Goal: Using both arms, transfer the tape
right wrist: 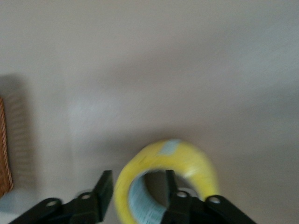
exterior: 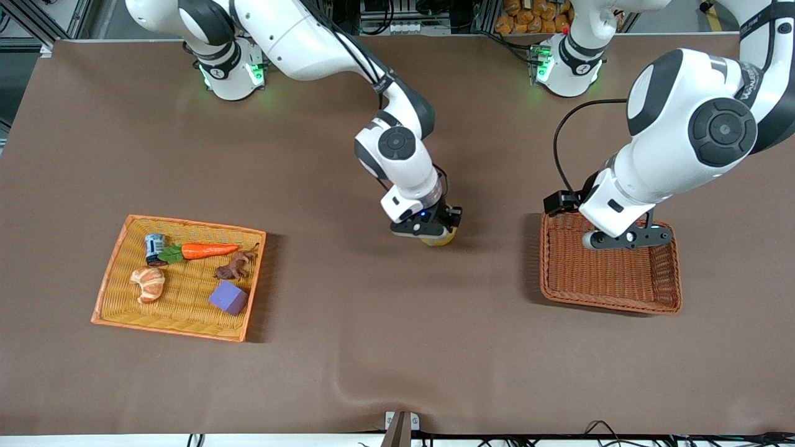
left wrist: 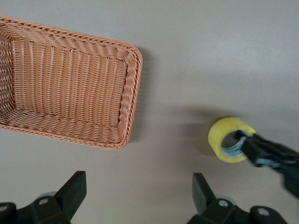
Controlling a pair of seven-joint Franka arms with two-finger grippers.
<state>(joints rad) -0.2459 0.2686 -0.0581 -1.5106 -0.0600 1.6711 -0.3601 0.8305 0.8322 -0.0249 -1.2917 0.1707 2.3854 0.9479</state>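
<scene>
The yellow tape (exterior: 442,238) stands on the brown table at the middle, under my right gripper (exterior: 433,231). In the right wrist view the tape (right wrist: 187,158) has one finger inside its ring and one outside. The right gripper (right wrist: 138,191) is open, with gaps between its fingers and the ring's wall. The left wrist view shows the tape (left wrist: 219,140) on the cloth with a right fingertip (left wrist: 247,142) in its hole. My left gripper (exterior: 627,239) is open and empty over the brown wicker basket (exterior: 612,304); its own view shows the left gripper (left wrist: 138,186) wide apart.
The wicker basket (left wrist: 126,93) lies toward the left arm's end. An orange tray (exterior: 109,279) toward the right arm's end holds a carrot (exterior: 208,250), a croissant (exterior: 148,282), a purple cube (exterior: 228,297), a small can (exterior: 154,247) and a brown toy (exterior: 235,267).
</scene>
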